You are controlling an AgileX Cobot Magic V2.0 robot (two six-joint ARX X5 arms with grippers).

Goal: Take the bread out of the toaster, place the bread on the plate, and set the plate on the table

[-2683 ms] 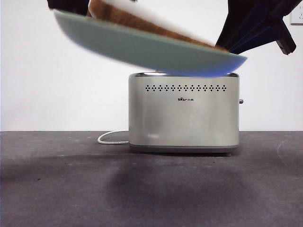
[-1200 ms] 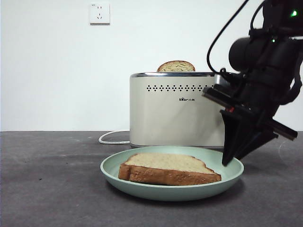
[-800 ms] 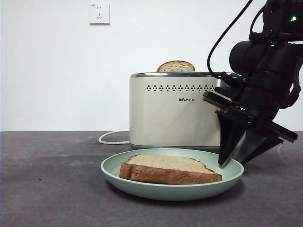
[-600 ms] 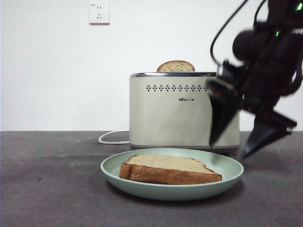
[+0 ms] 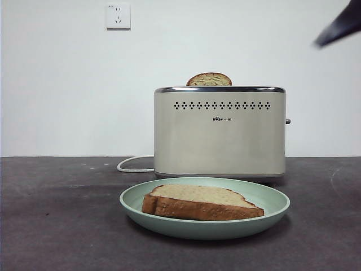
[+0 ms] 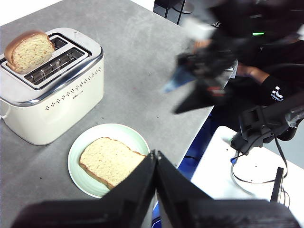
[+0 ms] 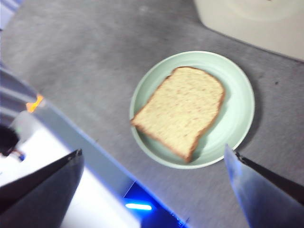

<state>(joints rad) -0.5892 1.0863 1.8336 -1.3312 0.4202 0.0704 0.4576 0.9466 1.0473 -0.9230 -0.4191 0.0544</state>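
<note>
While the thick tan-crumbed, brown-crusted bread slice [image 5: 202, 202] lies flat in the round pale mint-green plate [image 5: 135, 206] near the dark grey matte worktop's [image 5: 56, 226] front edge, the boxy cream toaster [image 5: 220, 135] stands just behind, a domed slice [image 5: 209, 79] poking up. High above, right pincer [image 7: 154, 183] spread wide and empty; left pincer [image 6: 156, 159] pressed together.

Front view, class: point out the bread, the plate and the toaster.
bread [image 5: 197, 195], front view, pale top face.
plate [image 5: 271, 203], front view, bare right rim.
toaster [image 5: 220, 141], front view, cream front wall.
</note>
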